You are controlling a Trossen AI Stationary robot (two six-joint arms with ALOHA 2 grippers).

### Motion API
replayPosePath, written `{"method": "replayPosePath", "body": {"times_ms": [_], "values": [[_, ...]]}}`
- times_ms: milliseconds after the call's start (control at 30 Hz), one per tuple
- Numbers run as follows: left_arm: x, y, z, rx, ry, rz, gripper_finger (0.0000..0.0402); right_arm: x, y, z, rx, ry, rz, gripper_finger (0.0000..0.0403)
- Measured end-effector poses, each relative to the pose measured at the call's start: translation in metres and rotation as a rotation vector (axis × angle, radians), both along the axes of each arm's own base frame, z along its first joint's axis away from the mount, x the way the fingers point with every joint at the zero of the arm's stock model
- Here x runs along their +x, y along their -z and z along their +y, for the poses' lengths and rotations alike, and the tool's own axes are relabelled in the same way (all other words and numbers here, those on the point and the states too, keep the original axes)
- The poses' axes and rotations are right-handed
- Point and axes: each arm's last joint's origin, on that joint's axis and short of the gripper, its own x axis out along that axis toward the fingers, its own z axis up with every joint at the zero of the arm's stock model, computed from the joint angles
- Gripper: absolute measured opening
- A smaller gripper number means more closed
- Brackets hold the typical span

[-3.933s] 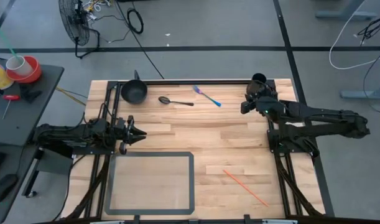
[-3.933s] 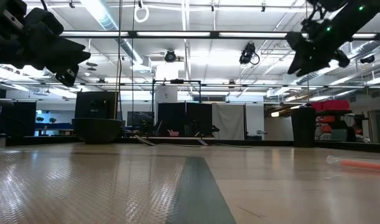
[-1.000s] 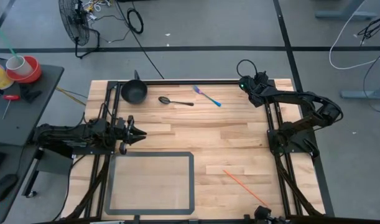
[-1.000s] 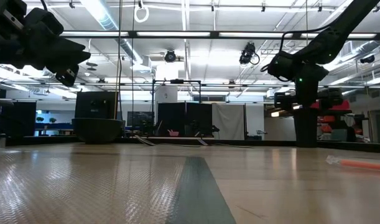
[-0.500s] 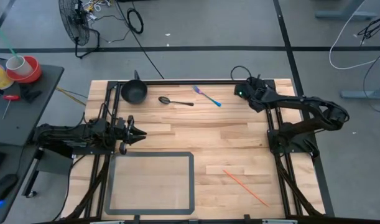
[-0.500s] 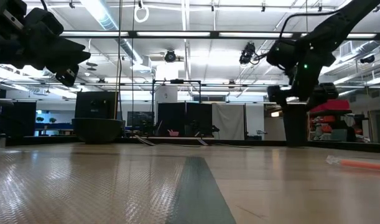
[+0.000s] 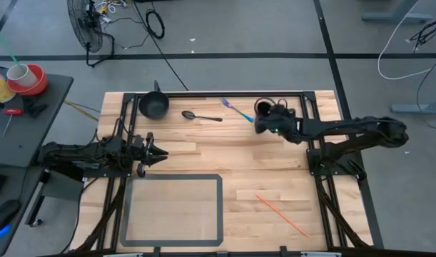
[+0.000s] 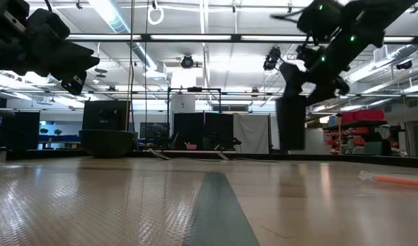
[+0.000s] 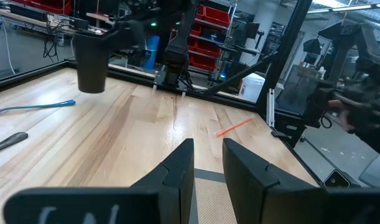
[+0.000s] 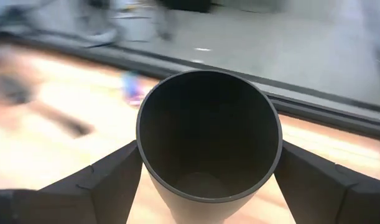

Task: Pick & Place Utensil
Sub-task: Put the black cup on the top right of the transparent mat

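My right gripper is over the table's far middle, shut on a black cylindrical cup, which the low view shows as a dark cylinder in the air. Just left of it on the wood lie a blue fork and a black spoon. My left gripper waits open at the table's left side, above the wood and pointing right; its fingers touch nothing. My right gripper pinches the black cup between its two fingers, one on each side of the outer wall below the rim. The arm reaches in from the table's right. The cup is lifted clear of the table, roughly upright, mouth open toward the wrist camera.
A black bowl sits at the far left corner. A grey-framed mat covers the near left part. An orange stick lies near right. Black arm frames run along both side edges. Bare wood spans the middle.
My right gripper has carried the black cup from the far right corner toward the table's left and slightly nearer, ending beside the fork. The cup stood on the table a second ago and now hangs clear above it. The left arm has kept still.
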Motion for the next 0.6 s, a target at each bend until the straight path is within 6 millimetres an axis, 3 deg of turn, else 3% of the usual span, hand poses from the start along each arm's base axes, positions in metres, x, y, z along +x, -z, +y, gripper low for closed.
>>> {"method": "replayPosePath", "body": {"times_ms": [233,433,600], "values": [[0.0,0.0,0.0,0.0,0.0,0.001,0.009,0.03,-0.015,0.047,-0.075,-0.493,-0.111,0.0336],[0.0,0.0,0.0,0.0,0.0,0.0,0.009,0.052,-0.012,0.083,-0.1,-0.705,-0.165,0.0336],[0.0,0.0,0.0,0.0,0.0,0.0,0.009,0.089,-0.016,0.116,-0.065,-0.879,-0.158,0.0336]]}}
